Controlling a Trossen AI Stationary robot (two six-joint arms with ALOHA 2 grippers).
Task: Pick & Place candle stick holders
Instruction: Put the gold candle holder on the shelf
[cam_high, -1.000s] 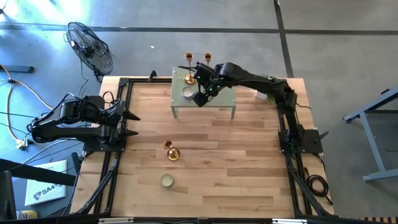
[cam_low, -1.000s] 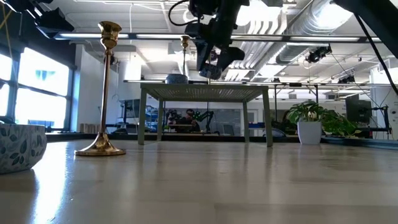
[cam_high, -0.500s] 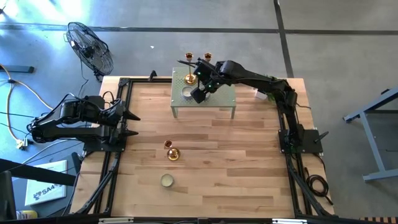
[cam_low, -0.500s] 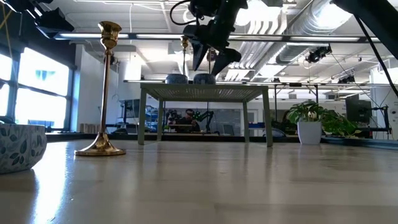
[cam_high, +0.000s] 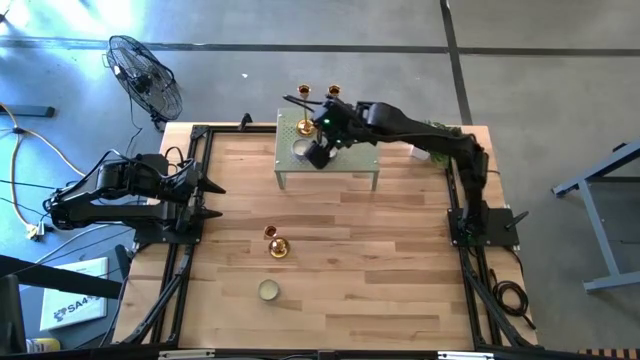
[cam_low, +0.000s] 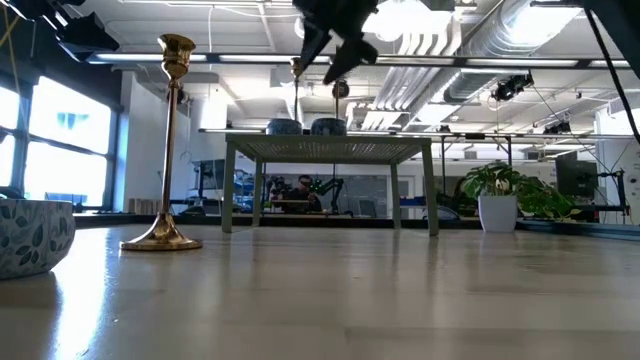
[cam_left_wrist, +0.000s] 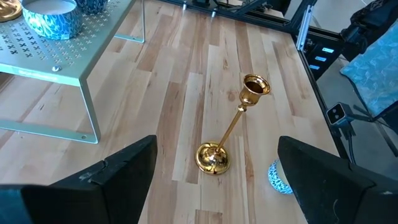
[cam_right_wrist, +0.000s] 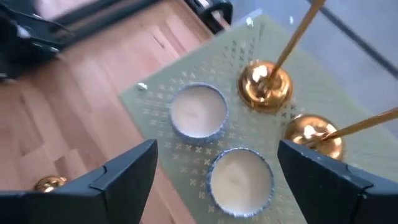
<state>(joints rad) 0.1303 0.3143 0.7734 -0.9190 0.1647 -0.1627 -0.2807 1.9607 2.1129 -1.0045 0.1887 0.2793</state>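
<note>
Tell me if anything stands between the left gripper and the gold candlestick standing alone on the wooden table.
Nothing visible does. The open left gripper waits at the table's left edge, and only bare wood lies between it and the shiny gold candlestick. The small blue patterned bowl sits beyond the candlestick, off that line.

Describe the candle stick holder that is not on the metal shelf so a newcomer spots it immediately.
Start at the pale green perforated shelf at the table's far edge, then come toward the near side. The lone gold candle stick holder stands on bare wood, beside a small patterned bowl; the other two holders stand on the shelf.
</note>
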